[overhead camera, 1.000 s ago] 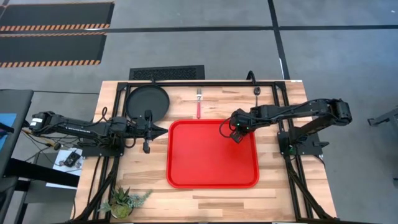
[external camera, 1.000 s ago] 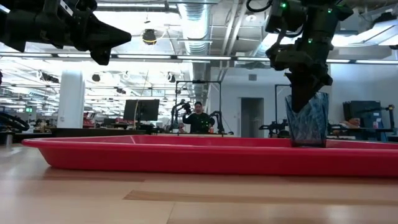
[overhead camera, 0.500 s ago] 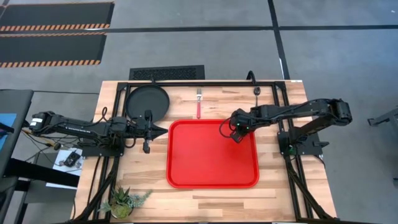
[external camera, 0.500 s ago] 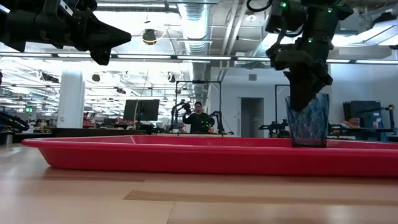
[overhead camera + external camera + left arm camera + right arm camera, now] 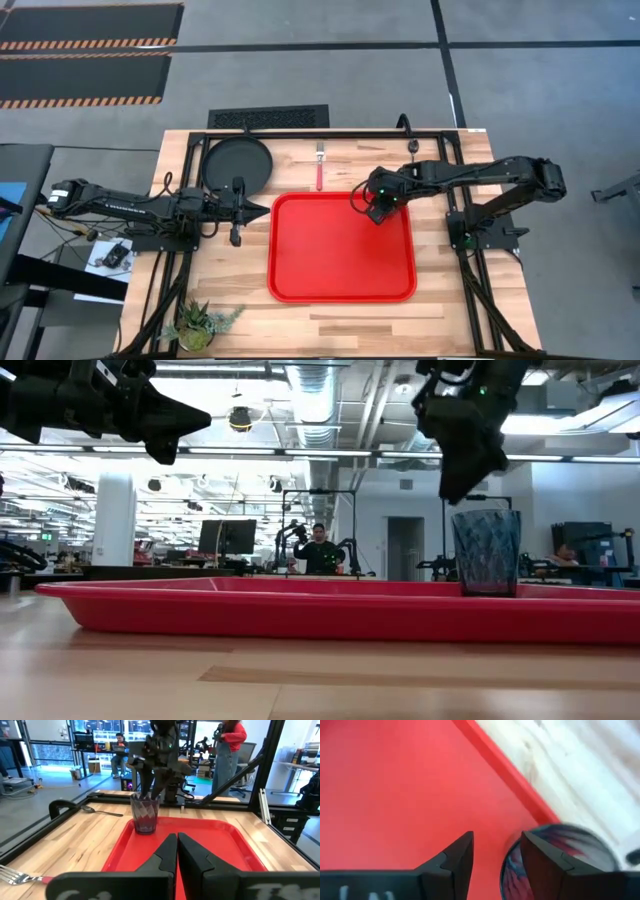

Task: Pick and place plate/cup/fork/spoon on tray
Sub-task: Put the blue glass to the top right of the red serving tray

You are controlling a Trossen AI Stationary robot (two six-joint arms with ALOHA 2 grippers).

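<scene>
The red tray (image 5: 340,270) lies in the middle of the table. The smoky cup (image 5: 487,552) stands upright on its base in the tray's far right corner, also visible as the cup (image 5: 145,812). My right gripper (image 5: 458,485) hangs open just above the cup's rim, touching nothing. My left gripper (image 5: 262,209) waits shut, level, just off the tray's left edge. The black plate (image 5: 237,163) lies flat at the far left. The red-handled fork (image 5: 320,170) and the dark spoon (image 5: 414,150) lie on the wood beyond the tray.
A small potted plant (image 5: 197,325) stands at the near left corner. A black frame (image 5: 330,133) runs around the table's far and side edges. People show in the room beyond the table. The tray's floor (image 5: 395,780) is bare toward its left and near side.
My right gripper has opened, let go of the cup and risen clear above its rim. The cup stays standing upright on the tray where it was.
</scene>
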